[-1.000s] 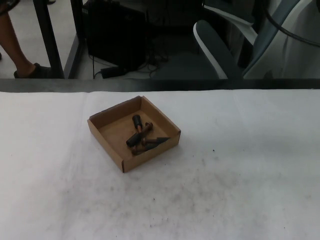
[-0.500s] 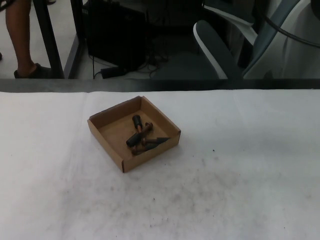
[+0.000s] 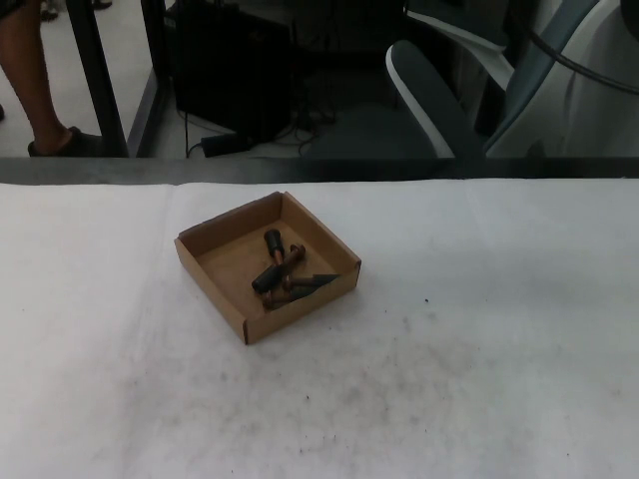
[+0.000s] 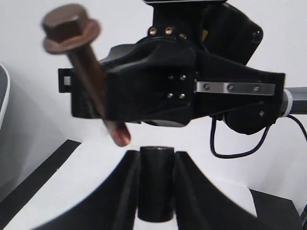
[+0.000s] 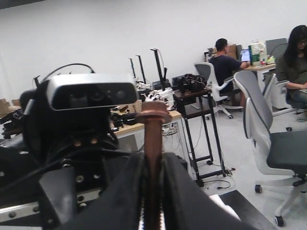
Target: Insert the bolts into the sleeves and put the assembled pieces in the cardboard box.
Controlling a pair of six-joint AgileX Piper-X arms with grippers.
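Sleeve and bolt are each held in one of your claws, facing each other. Your left claw (image 4: 156, 160) is closed on the black sleeve (image 4: 156, 187), which sits gripped between the two fingers with its open end turned toward the other arm. Your right claw (image 5: 153, 163) is closed on the copper-coloured bolt (image 5: 152, 139). It grips the shank, so the flanged hex head sticks out beyond the fingertips.

From the left wrist view you see that bolt tilted, with its head far from the sleeve and its plain end pointing toward it. The tip is close to the sleeve's mouth but a little off to one side. It is not inside the sleeve, and you can see a gap between tip and rim.

From the high view, your cardboard box (image 3: 212, 284) sits on the white-covered bench (image 3: 479, 349), left of the middle and turned corner-on to the camera. Inside it lies a small heap of finished pieces (image 3: 282, 267), dark sleeves with copper-coloured bolts, crossed over one another toward the box's near right wall. You cannot count them exactly from here.
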